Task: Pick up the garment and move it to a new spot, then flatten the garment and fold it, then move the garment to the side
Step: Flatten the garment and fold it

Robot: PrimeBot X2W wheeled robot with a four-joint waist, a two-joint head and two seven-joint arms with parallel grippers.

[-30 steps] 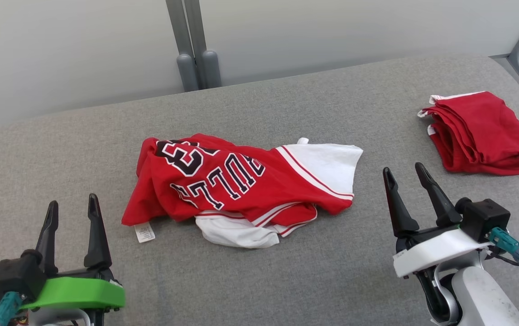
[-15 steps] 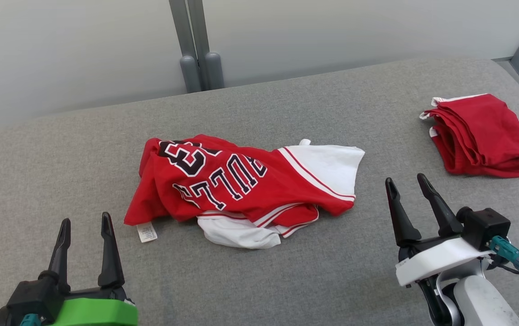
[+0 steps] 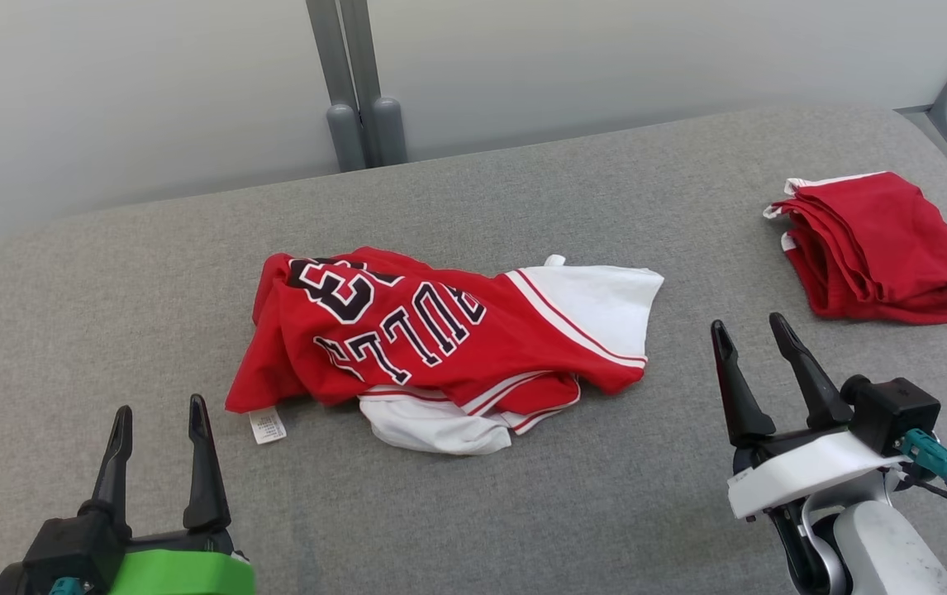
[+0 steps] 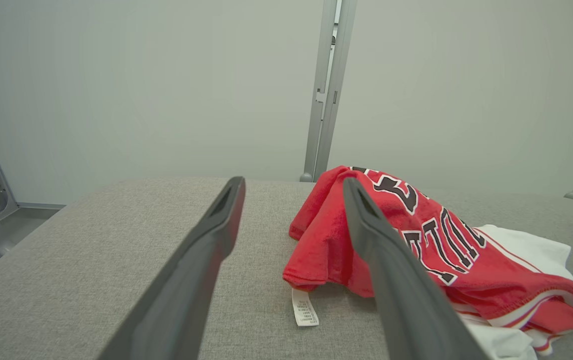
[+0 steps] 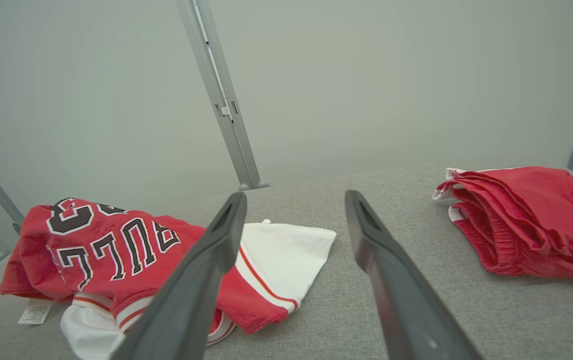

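You have the garment (image 3: 440, 347), a red and white jersey with black, white-edged lettering, lying crumpled near the middle of the grey padded table (image 3: 523, 512). It sits roughly between your two grippers and a little farther out than both. Its red part bunches toward the left, a white panel with red stripes spreads to the right, and more white cloth pokes out along the near edge. A small white label (image 3: 266, 426) comes off its near left corner and lies flat on the table. Your left gripper (image 3: 159, 406) sits at the near left, its two dark fingers spread apart and holding nothing, tips pointing away from you and stopping short of the label. In the left wrist view the jersey's left edge shows between the two fingers, just left of the right-hand one. Your right gripper (image 3: 746, 322) sits at the near right, fingers likewise parted and empty, clear of the cloth, with the jersey's white panel off to its left. Farther right and farther away, a folded red garment (image 3: 887, 248) with a bit of white trim rests by the table's right edge, well apart from the jersey. Beyond the far edge of the table you see a pale wall (image 3: 151, 99) and a pair of grey upright posts (image 3: 358, 83).
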